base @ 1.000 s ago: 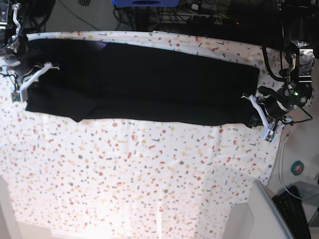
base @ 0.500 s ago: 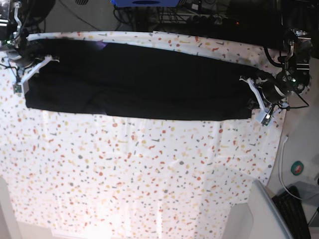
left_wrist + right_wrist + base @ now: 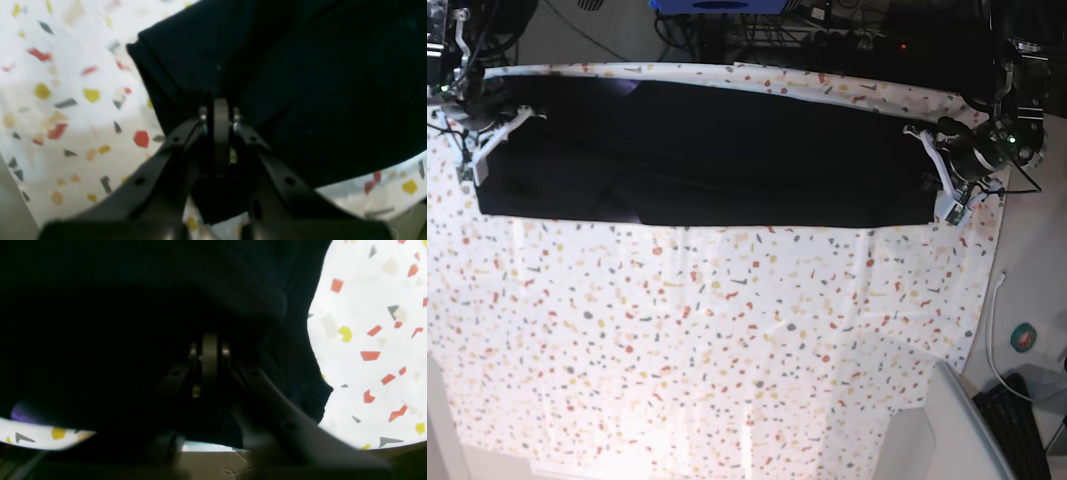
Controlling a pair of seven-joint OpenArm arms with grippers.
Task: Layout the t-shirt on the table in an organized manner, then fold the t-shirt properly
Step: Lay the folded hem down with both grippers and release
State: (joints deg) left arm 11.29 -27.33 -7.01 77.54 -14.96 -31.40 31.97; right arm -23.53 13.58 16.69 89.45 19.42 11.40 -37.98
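The black t-shirt (image 3: 707,150) lies as a long flat band across the far part of the speckled table (image 3: 727,350), its near edge straight. My left gripper (image 3: 939,180) is at the band's right end. In the left wrist view this gripper (image 3: 218,113) is shut on the t-shirt (image 3: 317,83), close to a corner of the cloth. My right gripper (image 3: 482,150) is at the band's left end, and its wrist view is dark. There the gripper (image 3: 208,346) is buried in the t-shirt (image 3: 100,306), with a purple patch (image 3: 18,413) at the lower left.
The table's far edge (image 3: 827,85) runs just behind the shirt, with cables and dark equipment beyond. Off the table's right edge lie a white cable (image 3: 993,330), a green round object (image 3: 1025,337) and a keyboard (image 3: 1017,420). A grey-white panel (image 3: 937,430) stands at the near right corner.
Both grippers have drawn the t-shirt toward the table's far edge. The band has become narrower and its near edge straighter. The left gripper moved back with the right end.
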